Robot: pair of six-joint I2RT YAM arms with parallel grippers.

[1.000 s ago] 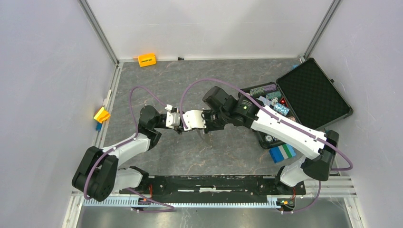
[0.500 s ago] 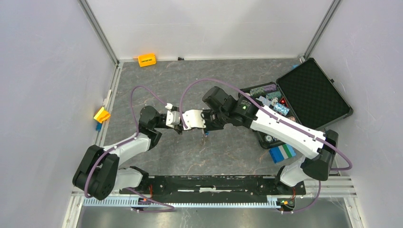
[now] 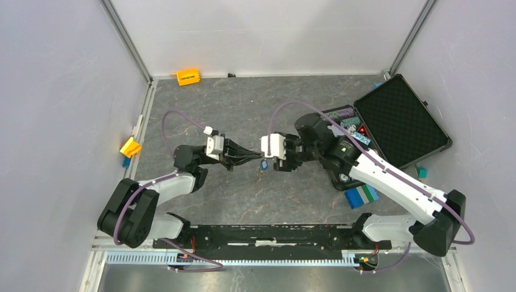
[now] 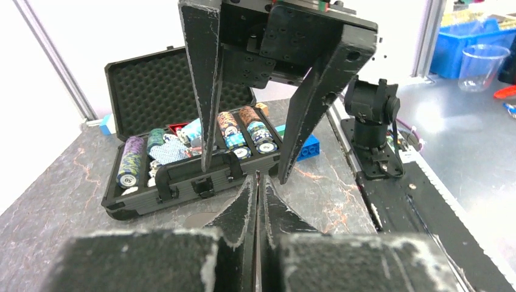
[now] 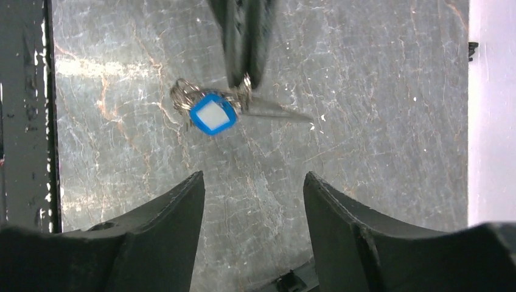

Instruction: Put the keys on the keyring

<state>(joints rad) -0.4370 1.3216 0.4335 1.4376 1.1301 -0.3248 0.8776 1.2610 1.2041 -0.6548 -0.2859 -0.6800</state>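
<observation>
A: How is the left gripper [image 5: 244, 80]?
B: Pinched tight on the wire loops of the keys [image 5: 193, 100]; their blue tag [image 5: 212, 117] hangs over the marble table [image 5: 377, 121].
A: And the right gripper [image 5: 254, 179]?
B: Jaws spread wide, holding nothing, facing the keys.

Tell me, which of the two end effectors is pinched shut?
The left end effector, its fingers closed together on the blue-tagged key; the right end effector facing it is spread wide open, holding nothing.
</observation>
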